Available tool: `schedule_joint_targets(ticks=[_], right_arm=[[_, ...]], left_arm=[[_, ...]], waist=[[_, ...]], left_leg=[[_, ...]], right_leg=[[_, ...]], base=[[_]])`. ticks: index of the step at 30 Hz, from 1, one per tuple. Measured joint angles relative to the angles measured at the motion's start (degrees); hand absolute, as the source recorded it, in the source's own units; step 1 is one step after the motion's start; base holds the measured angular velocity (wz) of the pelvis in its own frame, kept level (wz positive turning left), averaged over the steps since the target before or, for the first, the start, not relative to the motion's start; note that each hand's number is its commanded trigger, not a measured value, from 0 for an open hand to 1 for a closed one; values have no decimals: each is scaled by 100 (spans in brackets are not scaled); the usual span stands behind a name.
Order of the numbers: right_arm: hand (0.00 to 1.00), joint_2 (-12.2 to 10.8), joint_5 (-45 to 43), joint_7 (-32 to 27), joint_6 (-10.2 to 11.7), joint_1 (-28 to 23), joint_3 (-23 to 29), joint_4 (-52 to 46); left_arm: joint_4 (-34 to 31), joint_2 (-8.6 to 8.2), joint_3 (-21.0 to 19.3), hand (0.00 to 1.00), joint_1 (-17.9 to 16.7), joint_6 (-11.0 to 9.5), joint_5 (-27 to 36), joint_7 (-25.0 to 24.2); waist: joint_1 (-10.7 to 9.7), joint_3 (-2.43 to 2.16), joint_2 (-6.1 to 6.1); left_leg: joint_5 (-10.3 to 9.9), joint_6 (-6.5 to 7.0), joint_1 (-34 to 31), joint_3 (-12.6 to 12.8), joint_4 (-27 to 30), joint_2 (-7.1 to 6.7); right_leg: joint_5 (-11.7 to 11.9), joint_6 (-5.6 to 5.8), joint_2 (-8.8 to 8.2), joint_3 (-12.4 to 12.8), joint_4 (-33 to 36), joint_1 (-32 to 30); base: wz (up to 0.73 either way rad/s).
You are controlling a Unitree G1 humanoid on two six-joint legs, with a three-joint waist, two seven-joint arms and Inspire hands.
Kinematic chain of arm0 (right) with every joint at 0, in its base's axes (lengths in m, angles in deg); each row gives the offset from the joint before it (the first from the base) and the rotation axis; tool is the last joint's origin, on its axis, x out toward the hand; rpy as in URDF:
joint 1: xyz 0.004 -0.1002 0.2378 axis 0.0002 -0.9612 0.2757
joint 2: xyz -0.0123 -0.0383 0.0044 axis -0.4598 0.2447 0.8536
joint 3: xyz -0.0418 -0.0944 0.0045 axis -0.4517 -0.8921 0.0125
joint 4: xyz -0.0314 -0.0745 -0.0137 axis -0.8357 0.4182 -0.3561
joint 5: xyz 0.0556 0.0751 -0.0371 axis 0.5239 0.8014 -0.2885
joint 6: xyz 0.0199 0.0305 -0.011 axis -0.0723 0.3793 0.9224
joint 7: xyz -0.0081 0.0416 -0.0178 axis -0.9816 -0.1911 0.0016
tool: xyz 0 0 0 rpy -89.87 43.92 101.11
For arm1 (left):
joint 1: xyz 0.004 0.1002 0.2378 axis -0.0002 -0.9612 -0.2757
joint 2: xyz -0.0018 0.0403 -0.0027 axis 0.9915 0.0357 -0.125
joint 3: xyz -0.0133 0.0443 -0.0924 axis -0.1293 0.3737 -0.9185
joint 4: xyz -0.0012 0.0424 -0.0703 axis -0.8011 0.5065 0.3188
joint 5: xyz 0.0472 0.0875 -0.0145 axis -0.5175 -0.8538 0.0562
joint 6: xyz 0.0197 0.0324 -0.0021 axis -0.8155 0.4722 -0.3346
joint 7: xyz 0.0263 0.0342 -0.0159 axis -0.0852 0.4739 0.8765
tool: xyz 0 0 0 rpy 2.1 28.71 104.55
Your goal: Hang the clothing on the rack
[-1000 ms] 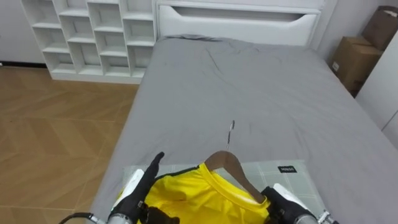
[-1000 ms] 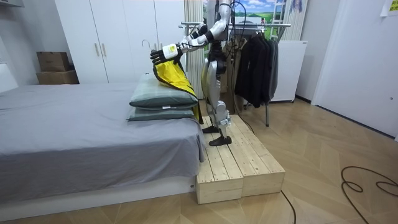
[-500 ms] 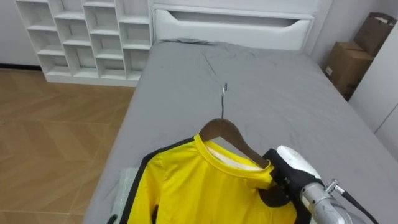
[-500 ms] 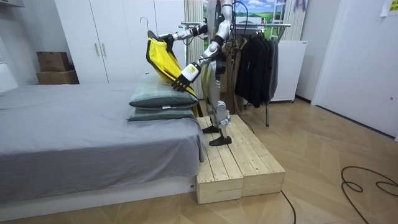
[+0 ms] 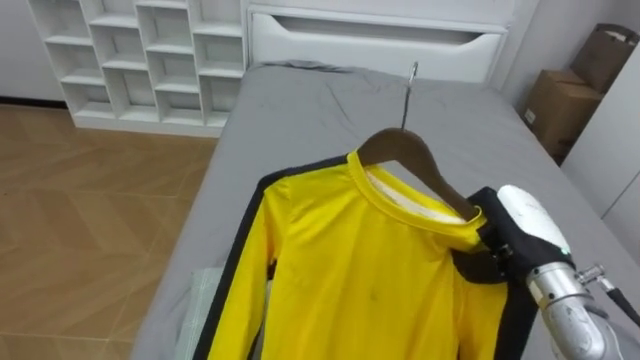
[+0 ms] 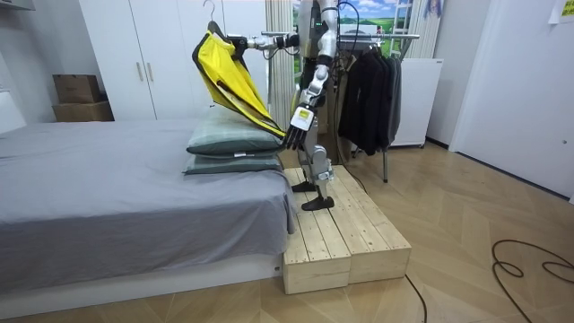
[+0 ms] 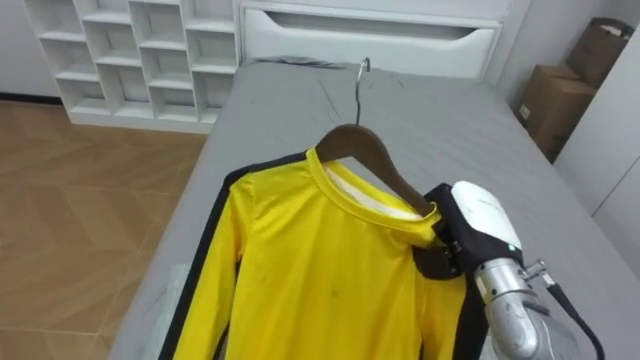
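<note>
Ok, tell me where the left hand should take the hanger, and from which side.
Probably best at the hanger's bare wooden crown, just below the hook, coming in from the robot's left. The right hand clamps the hanger's right arm through the yellow shirt, and cloth covers its left arm.

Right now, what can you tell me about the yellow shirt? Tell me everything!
The yellow shirt is bright yellow with black stripes along its sleeves and a round neck. It looks like smooth, thin cloth. It sits on a brown wooden hanger with a metal hook. The robot's right hand grips one shoulder and holds it up, tilted, above the grey bed. Its lower end slopes down towards the stacked pillows.
</note>
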Motion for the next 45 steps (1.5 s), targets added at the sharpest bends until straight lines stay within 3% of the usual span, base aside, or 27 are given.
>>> schedule_joint_targets(ticks=[5,13,21,26,30,31,36,39,42,43,44,45], right_arm=[[100,8,174,-91,1,-130,48,-358],[100,8,195,-204,1,-162,48,-375],[100,11,186,-333,11,-683,51,-869],[100,11,187,-484,-25,-994,60,-1048],[100,12,178,-676,-77,-1048,59,-1044],[100,12,178,-763,-70,-1085,59,-1045],[100,11,165,-804,-85,-1221,56,-1026],[100,-11,9,-803,-103,-1200,51,-1054],[100,-76,-89,-794,-144,-1179,32,-1304],[100,-137,-140,-803,-164,-1159,29,-1355],[100,-160,-143,-842,-221,-1194,31,-1355],[100,-155,-146,-849,-260,-1178,30,-1355]], left_arm=[[31,-1,0,0,-145,198,-12,1],[4,-15,-5,0,-161,272,-49,2],[-14,-47,-4,0,-160,313,-56,23],[-15,-102,-3,0,-259,368,-55,122],[-24,-101,62,0,-367,446,-136,165],[-24,-91,80,0,-360,466,-235,164],[-27,-58,111,0,-303,549,-241,109],[-148,-42,97,0,-196,586,-507,14],[-200,-35,101,0,-43,558,-450,38],[-122,-1,101,0,41,560,-462,51],[-21,-17,127,0,117,585,-466,54],[-22,-32,166,0,125,607,-455,59]], waist=[[-1,-6,-9],[11,-10,-4],[5,-39,6],[-17,-42,-3],[-122,-13,-56],[-122,-27,-90],[-158,2,-187],[-140,3,-215],[-138,8,-198],[-33,43,-169],[1,88,-80],[34,83,-57]], left_leg=[[0,0,26,0,2,4],[0,0,25,-8,2,2],[0,0,48,48,6,4],[-12,1,39,191,-4,14],[-39,17,15,339,42,17],[-47,23,-58,438,57,29],[-97,40,-171,857,140,106],[-195,78,-309,1330,266,140],[-181,117,-421,2124,266,207],[-173,145,-475,2653,281,380],[-206,160,-398,3001,320,461],[-221,167,-348,3173,276,466]], right_leg=[[0,0,0,-2,2,5],[0,0,0,2,2,5],[0,0,-1,6,15,8],[-1,0,14,140,92,-68],[-2,2,28,324,124,-138],[-5,6,38,390,127,-223],[204,4,115,636,179,-530],[287,-1,166,764,338,-926],[872,-65,295,746,-107,-1088],[1015,-153,294,321,-173,-1120],[506,-181,147,-623,547,-1140],[235,-175,33,-958,903,-1115]], base=[[0],[0],[-2],[-13],[-18],[-37],[-45],[-85],[-144],[-160],[-155],[-137]])
